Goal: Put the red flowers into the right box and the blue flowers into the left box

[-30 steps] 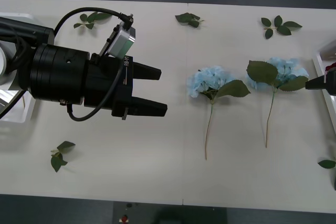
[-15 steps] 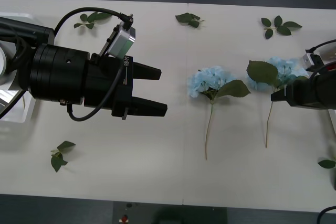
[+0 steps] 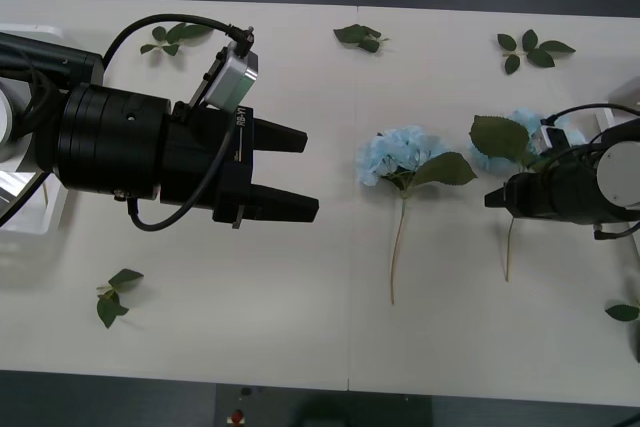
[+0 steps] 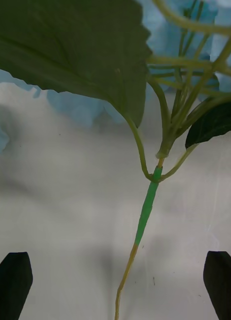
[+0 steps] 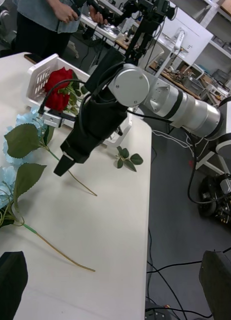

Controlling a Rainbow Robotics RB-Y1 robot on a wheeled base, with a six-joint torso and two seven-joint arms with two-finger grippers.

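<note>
Two blue flowers lie on the white table, one in the middle (image 3: pixel 400 154) and one further right (image 3: pixel 528 132). My right gripper (image 3: pixel 493 197) hovers low over the right one's stem (image 4: pixel 145 210), open, with the stem running between its black fingers (image 4: pixel 13 282). From the left wrist view that gripper (image 5: pixel 61 167) points down beside the blue blooms (image 5: pixel 25 120). Red flowers (image 5: pixel 58 90) lie in the right box (image 5: pixel 39 75), a white basket at the table's end. My left gripper (image 3: pixel 305 172) hangs open above the table's left half. The left box (image 3: pixel 40 219) peeks out behind the left arm.
Loose green leaf sprigs lie scattered: back left (image 3: pixel 175 35), back middle (image 3: pixel 358 37), back right (image 3: pixel 530 49), front left (image 3: pixel 112 297) and at the right edge (image 3: pixel 622 312). A person stands beyond the table's end (image 5: pixel 40 20).
My right arm has come in from the right edge and moved left over the right blue flower's stem. The left arm has not moved.
</note>
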